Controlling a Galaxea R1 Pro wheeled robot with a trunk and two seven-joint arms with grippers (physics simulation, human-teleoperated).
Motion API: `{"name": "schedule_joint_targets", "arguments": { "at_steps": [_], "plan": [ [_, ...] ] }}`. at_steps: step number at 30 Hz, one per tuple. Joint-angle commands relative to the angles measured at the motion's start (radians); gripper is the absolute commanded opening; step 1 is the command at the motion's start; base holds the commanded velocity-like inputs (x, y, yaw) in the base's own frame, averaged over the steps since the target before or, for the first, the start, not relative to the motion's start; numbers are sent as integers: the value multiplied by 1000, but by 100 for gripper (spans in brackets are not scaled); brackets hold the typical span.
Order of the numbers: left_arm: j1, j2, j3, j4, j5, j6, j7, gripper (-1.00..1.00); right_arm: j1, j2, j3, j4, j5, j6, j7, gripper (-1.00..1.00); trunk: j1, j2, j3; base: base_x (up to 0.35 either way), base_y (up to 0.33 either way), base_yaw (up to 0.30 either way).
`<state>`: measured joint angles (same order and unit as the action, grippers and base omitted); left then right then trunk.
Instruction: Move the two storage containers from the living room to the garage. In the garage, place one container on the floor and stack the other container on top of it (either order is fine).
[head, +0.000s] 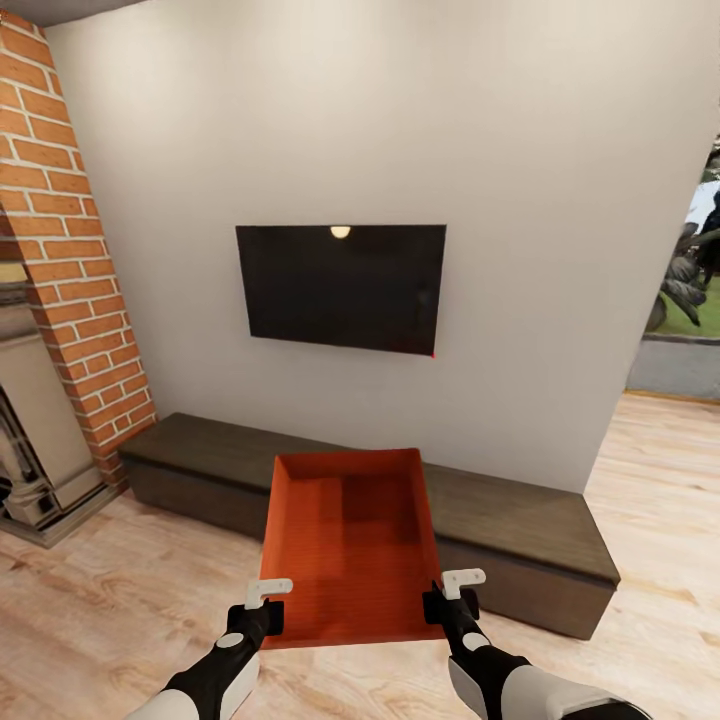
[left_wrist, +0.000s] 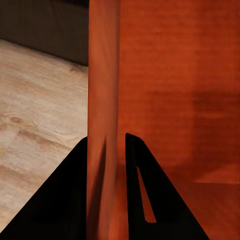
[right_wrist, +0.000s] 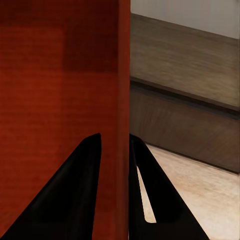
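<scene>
Both grippers' fingers (left_wrist: 75, 200) (right_wrist: 75, 195) clamp the storage container (head: 350, 545)'s side walls; head view adds TV (head: 340, 287).

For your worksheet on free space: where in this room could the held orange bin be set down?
The long dark bench top is bare to the right of the bin and to its left, toward the brick column. The plank floor before the bench is bare too. It is tight by the fireplace.
</scene>
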<state>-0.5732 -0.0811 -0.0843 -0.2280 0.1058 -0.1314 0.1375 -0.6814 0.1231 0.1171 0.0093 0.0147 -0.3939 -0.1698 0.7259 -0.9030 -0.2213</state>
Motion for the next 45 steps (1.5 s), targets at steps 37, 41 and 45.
{"name": "schedule_joint_targets", "arguments": {
  "at_steps": [37, 41, 45],
  "plan": [
    [0, 3, -14, -2, 2, -4, 11, -100, -1, 1, -51, 1, 25, 4, -2, -100, 0, -1, 58, 0, 0, 0],
    [0, 3, -14, -2, 2, -4, 11, -100, -1, 1, -51, 1, 26, 4, -2, -100, 0, -1, 65, 0, 0, 0],
    [0, 3, -14, -2, 2, -4, 11, -100, -1, 0, -51, 1, 25, 4, -1, -100, 0, -1, 71, 0, 0, 0]
  ]
}}
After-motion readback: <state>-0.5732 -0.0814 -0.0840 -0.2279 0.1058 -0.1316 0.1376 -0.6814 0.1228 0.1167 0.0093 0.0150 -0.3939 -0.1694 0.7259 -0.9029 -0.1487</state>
